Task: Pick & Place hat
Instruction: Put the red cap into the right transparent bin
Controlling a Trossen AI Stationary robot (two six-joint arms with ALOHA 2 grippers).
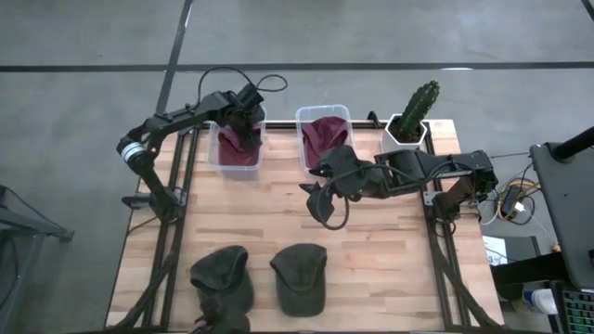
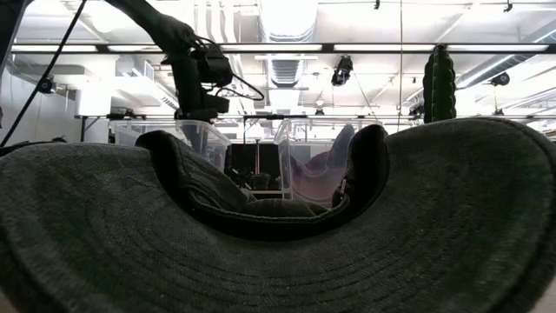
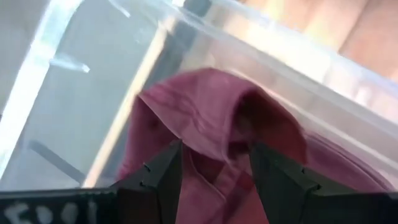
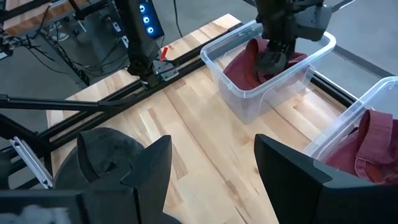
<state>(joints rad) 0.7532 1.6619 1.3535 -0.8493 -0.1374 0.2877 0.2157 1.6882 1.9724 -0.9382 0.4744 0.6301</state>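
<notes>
Two dark green hats lie flat near the table's near edge, one [image 1: 223, 274] left of the other [image 1: 299, 276]; one fills the low view [image 2: 278, 261]. A maroon hat [image 1: 239, 150] lies in the left clear bin [image 1: 215, 158], and another maroon hat [image 1: 325, 137] in the right clear bin [image 1: 302, 139]. My left gripper [image 1: 243, 130] [image 3: 214, 180] reaches down into the left bin, open, with its fingers on either side of a raised fold of that hat [image 3: 217, 118]. My right gripper [image 1: 322, 199] [image 4: 211, 162] hovers open over the table's middle, holding nothing. My left gripper comes at the maroon hat in the left bin from above, a raised fold of cloth [image 3: 214, 158] standing between its two fingers [image 3: 163, 177]. I cannot tell whether the fingers touch the cloth. The hat rests on the bin's floor.
A cactus in a white pot [image 1: 408, 125] stands at the far right corner, close behind my right arm. Bare wood [image 1: 251, 209] lies between the bins and the green hats. Black frame rails [image 1: 176, 186] run along both table sides.
</notes>
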